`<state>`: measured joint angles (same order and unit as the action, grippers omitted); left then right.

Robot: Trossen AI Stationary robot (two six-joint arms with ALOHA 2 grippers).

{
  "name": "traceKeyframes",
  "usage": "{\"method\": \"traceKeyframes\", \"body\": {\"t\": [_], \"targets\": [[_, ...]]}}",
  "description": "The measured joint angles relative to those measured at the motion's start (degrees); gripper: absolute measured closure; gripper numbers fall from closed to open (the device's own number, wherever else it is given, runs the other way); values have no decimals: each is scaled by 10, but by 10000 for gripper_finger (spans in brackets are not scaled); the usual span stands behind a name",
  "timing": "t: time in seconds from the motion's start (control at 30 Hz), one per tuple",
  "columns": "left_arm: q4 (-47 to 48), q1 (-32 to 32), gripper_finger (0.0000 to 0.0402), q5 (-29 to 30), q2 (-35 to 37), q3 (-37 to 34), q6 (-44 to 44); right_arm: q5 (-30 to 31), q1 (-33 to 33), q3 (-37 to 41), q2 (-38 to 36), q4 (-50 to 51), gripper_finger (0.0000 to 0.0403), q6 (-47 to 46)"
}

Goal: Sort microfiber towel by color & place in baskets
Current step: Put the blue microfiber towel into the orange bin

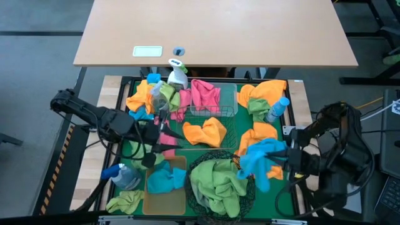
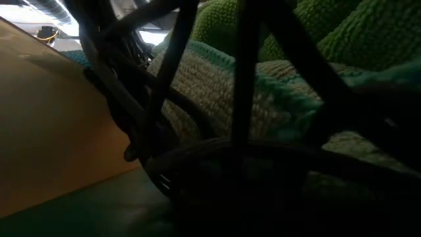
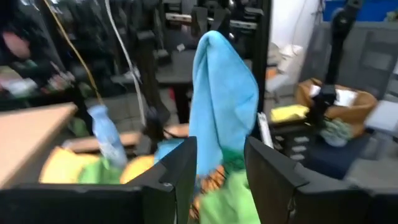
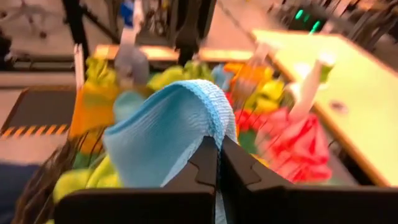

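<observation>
My right gripper is shut on a light blue towel above the table's right side, beside the round black mesh basket full of green towels. My left gripper is open over the table's left middle and touches nothing; its wrist view shows the blue towel hanging farther off. The tan bin holds blue towels. A clear plastic bin at the far middle holds a pink towel. An orange towel lies in the middle. My right gripper pinches the blue towel between its two fingers at a bunched part near a hemmed edge. The fingers come in about level from the table's right side. The towel is lifted, and it hangs slack over the green and orange towels.
Orange and green towels are piled at the far right, more at the far left. Spray bottles stand at the far middle, right and near left. In the low view, the tan bin's wall and the black basket's wires fill the picture.
</observation>
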<state>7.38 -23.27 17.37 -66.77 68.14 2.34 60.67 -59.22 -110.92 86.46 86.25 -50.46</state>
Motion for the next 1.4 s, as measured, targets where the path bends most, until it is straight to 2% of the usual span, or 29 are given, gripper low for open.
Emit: {"method": "traceKeyframes", "body": {"t": [0.13,0.3,0.47,0.63,0.8,0.93,1.1,1.4], "targets": [[-60,4,272,4,-21,0,54,19,29,-20,0,-43,401,76],[-114,18,272,4,-55,0,73,0,82,-20,1,-114,401,177],[-134,43,268,-4,-82,0,67,-78,142,-20,0,-203,401,277],[-162,66,230,-16,-109,0,53,-174,200,-20,1,-299,401,375],[-201,76,198,-40,-131,0,53,-239,248,-20,1,-353,401,439],[-251,78,194,-64,-154,0,58,-291,283,-20,2,-385,401,471],[-311,86,194,-64,-185,0,58,-349,319,-19,16,-432,400,511],[-375,103,194,-105,-212,0,59,-413,362,-19,50,-470,400,570]]}}
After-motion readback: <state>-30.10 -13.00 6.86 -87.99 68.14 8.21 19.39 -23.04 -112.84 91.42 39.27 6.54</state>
